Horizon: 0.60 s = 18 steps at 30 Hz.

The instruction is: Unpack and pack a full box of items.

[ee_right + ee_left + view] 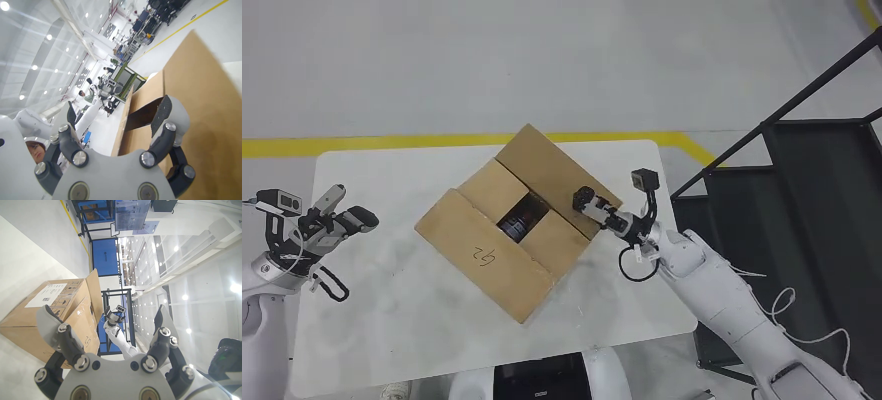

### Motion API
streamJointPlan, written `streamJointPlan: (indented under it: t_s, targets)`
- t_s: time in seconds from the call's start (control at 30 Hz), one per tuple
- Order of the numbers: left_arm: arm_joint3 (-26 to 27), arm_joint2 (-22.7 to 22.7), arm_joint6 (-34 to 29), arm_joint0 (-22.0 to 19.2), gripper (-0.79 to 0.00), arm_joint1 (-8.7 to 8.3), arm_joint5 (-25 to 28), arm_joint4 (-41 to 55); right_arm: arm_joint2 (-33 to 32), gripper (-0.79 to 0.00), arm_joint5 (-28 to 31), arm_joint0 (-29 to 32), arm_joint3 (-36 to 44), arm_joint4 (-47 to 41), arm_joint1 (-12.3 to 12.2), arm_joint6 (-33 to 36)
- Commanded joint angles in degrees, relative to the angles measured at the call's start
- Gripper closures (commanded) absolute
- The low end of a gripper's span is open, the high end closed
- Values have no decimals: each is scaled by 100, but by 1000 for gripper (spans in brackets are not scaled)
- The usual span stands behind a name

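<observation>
Right jaws gape at brown, half-open cardboard box (487,255).

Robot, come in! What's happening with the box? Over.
Left gripper open, beside the box. Right gripper open at a flap. Box part open. Nothing blocking.

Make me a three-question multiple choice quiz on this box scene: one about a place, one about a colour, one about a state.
1. Where is the left hand relative to the box?
A) Inside it
B) Near the table's edge, apart from it
C) Resting on top of it

2. What colour is the table?
A) White
B) Black
C) Green

3. How is the box's top?
A) Taped fully shut
B) Partly open, with a gap between flaps
C) All flaps torn off

Answers:
1 B: the top view shows it well clear of the cardboard.
2 A: its bare surface is white.
3 B: dark contents show through the gap, beside the right hand.
</observation>
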<state>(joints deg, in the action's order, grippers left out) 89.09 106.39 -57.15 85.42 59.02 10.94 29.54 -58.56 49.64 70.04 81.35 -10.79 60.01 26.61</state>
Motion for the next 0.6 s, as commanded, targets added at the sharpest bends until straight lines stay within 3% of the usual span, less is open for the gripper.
streamJointPlan:
  t_s: [0.0,0.1,0.2,0.57]
  targets:
    - [0,0,0,0,-785,0,0,0,-18,-785,-347,152,393,-27,-52,434]
    - [0,0,0,0,-785,0,0,0,44,-785,-743,330,710,54,-91,857]
    - [0,0,0,0,-785,0,0,0,144,-785,-920,417,719,267,-75,856]
    - [61,175,303,31,-785,-13,-44,75,776,-785,-925,493,807,147,75,1051]
